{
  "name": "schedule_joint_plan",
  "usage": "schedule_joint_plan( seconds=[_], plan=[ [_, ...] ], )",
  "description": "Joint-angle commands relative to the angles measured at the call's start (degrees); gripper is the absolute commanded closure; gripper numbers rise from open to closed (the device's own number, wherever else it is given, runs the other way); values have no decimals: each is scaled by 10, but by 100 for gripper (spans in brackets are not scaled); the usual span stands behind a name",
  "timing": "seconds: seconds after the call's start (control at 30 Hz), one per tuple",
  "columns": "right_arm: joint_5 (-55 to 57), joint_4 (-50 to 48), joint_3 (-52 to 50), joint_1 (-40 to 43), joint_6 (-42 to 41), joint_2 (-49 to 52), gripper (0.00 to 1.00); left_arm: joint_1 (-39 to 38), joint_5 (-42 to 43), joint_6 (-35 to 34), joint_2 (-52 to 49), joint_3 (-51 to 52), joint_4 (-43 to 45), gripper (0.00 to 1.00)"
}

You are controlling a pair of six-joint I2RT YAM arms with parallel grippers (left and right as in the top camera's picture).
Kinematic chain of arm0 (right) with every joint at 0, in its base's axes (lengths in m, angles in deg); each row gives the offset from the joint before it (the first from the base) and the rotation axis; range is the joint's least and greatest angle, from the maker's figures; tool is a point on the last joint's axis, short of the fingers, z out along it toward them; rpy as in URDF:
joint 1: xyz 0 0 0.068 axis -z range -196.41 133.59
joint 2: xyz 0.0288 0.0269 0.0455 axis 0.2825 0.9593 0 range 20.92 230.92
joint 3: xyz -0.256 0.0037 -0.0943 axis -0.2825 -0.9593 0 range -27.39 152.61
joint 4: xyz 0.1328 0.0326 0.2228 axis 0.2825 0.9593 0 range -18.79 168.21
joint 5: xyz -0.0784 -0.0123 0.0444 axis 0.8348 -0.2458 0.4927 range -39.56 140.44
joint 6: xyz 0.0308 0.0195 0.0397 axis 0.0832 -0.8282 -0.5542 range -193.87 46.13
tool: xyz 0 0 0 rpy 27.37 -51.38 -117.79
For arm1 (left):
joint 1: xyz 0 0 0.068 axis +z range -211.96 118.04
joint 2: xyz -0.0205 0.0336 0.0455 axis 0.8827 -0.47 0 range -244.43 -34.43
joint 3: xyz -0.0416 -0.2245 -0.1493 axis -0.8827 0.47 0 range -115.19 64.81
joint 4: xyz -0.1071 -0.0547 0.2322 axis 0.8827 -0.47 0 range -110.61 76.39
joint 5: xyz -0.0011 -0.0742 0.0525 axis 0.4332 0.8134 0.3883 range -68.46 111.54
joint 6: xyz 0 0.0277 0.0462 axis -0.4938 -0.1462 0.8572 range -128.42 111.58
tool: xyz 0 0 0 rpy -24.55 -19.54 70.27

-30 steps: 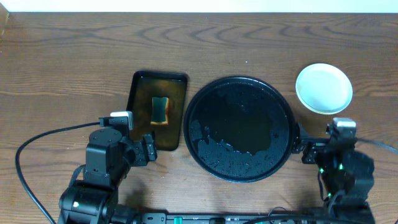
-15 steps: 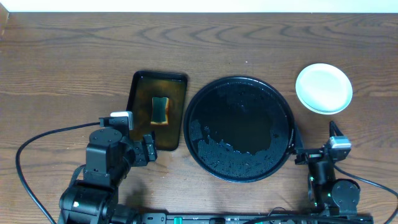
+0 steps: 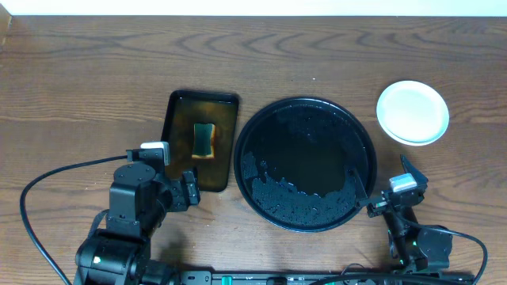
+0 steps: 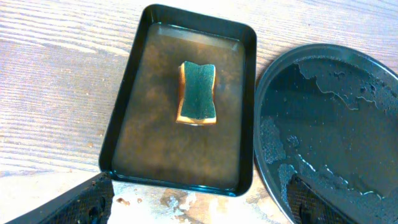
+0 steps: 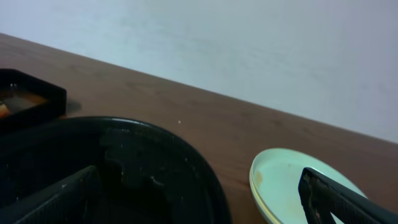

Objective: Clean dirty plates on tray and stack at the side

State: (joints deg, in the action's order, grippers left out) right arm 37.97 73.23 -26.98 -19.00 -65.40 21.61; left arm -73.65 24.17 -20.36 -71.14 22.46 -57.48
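Scene: two arms at a brown wood-grain table (image 3: pixel 79 71), both low at its near edge
Plates: the plates (image 3: pixel 412 112) rest on bare wood to the far right of the round tray, just beside its rim but apart from it
Plates, condition: from overhead they read as one pale round disc; how many are stacked cannot be told; the right wrist view shows a pale top face with a small brownish speck near its left rim
Round tray: the tray (image 3: pixel 305 101) lies at the table's centre, glossy black, its floor covered with a water film and scattered droplets, heaviest along the near and left parts
Rectangular tray: a smaller dark tray (image 3: pixel 181 119) stands just left of the round one, almost touching it, and holds shallow brownish liquid
Sponge: the sponge (image 3: pixel 205 140) lies in the middle of the rectangular tray, green face up, yellow layer beneath
Left gripper: the left gripper (image 4: pixel 200 202) hangs at the near end of the rectangular tray with its fingers spread wide and nothing between them
Right gripper: the right gripper (image 5: pixel 199 199) sits at the near right of the round tray, jaws fully apart and empty; one finger reaches over the tray rim, the other points toward the plates without touching them
Cable: a black cable (image 3: pixel 47 178) loops over the wood beside the left arm
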Motion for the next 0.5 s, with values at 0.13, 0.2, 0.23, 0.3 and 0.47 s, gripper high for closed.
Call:
schedule_joint_plan(
  seconds=[0.13,0.2,0.23,0.3,0.47],
  plan=[
    [35,-58,-1,-2,12,-4,1,1,-3,3,0,3,0,11],
    [69,-54,-1,-2,-18,-4,1,1,-3,3,0,3,0,11],
    [88,-52,-1,-2,-31,-4,1,1,-3,3,0,3,0,11],
    [119,-42,-1,-2,-49,-4,1,1,-3,3,0,3,0,11],
    [124,29,-1,-4,-56,-4,1,1,-3,3,0,3,0,11]
  ],
)
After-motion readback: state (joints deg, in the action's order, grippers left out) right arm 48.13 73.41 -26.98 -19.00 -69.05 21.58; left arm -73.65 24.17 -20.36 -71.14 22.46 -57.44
